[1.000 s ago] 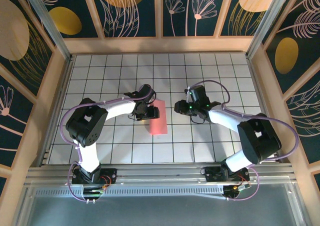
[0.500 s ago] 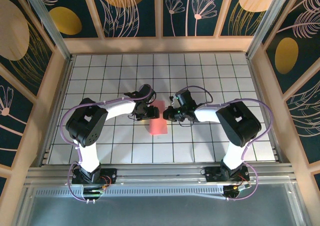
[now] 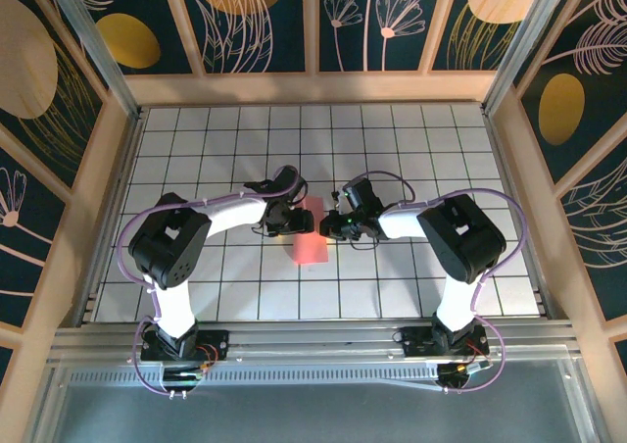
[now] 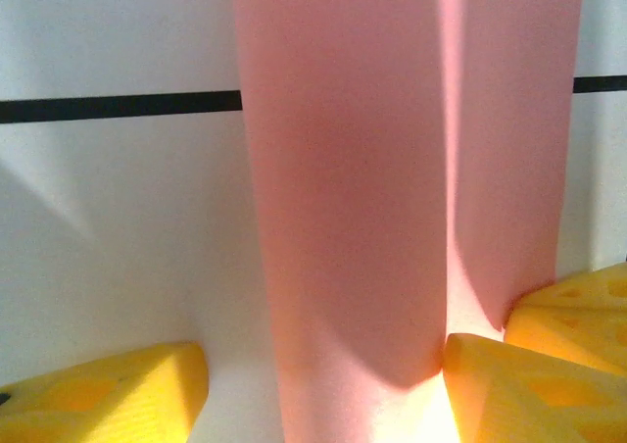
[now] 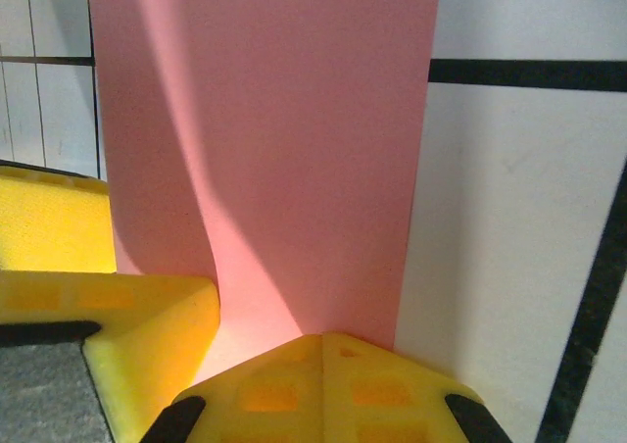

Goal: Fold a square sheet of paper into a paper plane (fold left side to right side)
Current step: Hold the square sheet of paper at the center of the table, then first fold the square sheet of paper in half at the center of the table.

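Both on the square sheet of paper: left jaws wide astride it; right jaws pinching its edge.

both arms bent inward, left gripper with fingers apart, right gripper close opposite, fingers nearly together.

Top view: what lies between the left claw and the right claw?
The folded pink paper lies between the left claw and the right claw, as the top view shows.
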Tool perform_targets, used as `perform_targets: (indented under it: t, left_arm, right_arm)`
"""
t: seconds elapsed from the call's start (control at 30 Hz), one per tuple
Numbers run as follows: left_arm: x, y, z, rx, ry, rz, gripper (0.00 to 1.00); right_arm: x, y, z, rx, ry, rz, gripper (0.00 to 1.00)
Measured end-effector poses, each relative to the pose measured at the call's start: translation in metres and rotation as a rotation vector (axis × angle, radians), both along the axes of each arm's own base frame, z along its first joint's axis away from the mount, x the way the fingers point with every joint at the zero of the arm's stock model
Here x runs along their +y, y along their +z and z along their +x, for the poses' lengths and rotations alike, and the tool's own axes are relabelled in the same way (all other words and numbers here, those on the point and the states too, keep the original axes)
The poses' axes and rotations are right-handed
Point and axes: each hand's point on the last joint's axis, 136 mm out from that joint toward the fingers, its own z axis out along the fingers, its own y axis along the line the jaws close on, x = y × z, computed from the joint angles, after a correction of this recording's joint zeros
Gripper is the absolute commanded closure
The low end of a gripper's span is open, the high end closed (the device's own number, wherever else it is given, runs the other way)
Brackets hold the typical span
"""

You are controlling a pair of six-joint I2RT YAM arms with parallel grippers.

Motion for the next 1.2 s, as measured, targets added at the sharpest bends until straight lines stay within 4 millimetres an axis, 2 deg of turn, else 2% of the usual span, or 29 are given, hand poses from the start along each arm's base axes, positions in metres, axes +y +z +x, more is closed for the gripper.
perform_targets:
  t: [0.13, 0.23, 0.33, 0.43, 0.53, 0.6, 0.7, 0.8, 1.0, 1.2]
  left_arm:
    - [0.0, 0.007, 0.001, -0.035, -0.01, -0.012, 0.24]
    - [0.008, 0.017, 0.009, -0.091, 0.006, -0.008, 0.21]
    - [0.012, 0.051, 0.02, -0.186, 0.026, -0.057, 0.21]
    - [0.002, 0.088, 0.026, -0.273, 0.013, -0.161, 0.3]
    - [-0.014, 0.101, 0.025, -0.296, -0.024, -0.266, 0.49]
    - [-0.022, 0.094, 0.02, -0.268, -0.046, -0.31, 0.62]
    - [-0.027, 0.068, 0.007, -0.191, -0.069, -0.337, 0.78]
    - [-0.027, 0.041, -0.005, -0.115, -0.081, -0.338, 0.85]
    - [-0.024, 0.009, -0.012, -0.056, -0.082, -0.303, 0.92]
    - [-0.02, 0.001, -0.014, -0.058, -0.081, -0.292, 0.93]
  right_arm:
    - [0.0, 0.0, 0.0, 0.0, -0.001, -0.002, 1.0]
    - [0.0, 0.0, 0.0, 0.001, -0.002, -0.005, 1.0]
    - [0.0, -0.001, 0.0, 0.002, -0.002, -0.009, 1.0]
    - [0.0, -0.001, 0.0, 0.006, -0.002, -0.011, 1.0]
    - [0.0, -0.001, 0.0, 0.01, -0.001, -0.015, 1.0]
    - [0.0, -0.001, 0.0, 0.012, -0.002, -0.017, 1.0]
    - [0.0, -0.001, 0.0, 0.012, -0.002, -0.019, 1.0]
    - [0.0, -0.001, 0.0, 0.011, -0.002, -0.019, 1.0]
    - [0.0, -0.002, 0.0, 0.01, -0.003, -0.03, 1.0]
    - [0.0, -0.002, 0.0, 0.015, -0.004, -0.042, 1.0]
